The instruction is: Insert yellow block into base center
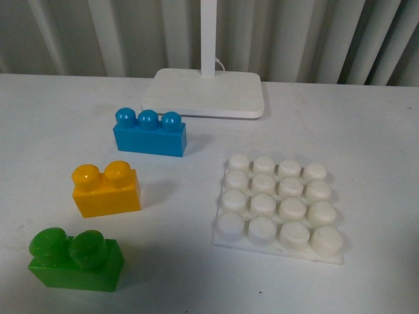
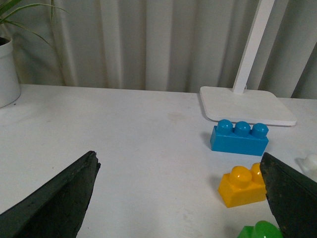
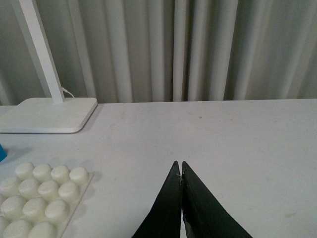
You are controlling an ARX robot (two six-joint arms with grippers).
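Well, your yellow block (image 1: 106, 190) sits left of the base (image 1: 278, 203), well apart; your left claw (image 2: 178, 158) gapes wide, right claw (image 3: 181, 166) pinched empty.

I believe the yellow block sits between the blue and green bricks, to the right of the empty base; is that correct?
Not quite: the front view shows the yellow block to the left of the base, not the right. It does sit between the blue brick and the green brick, and the base is empty.
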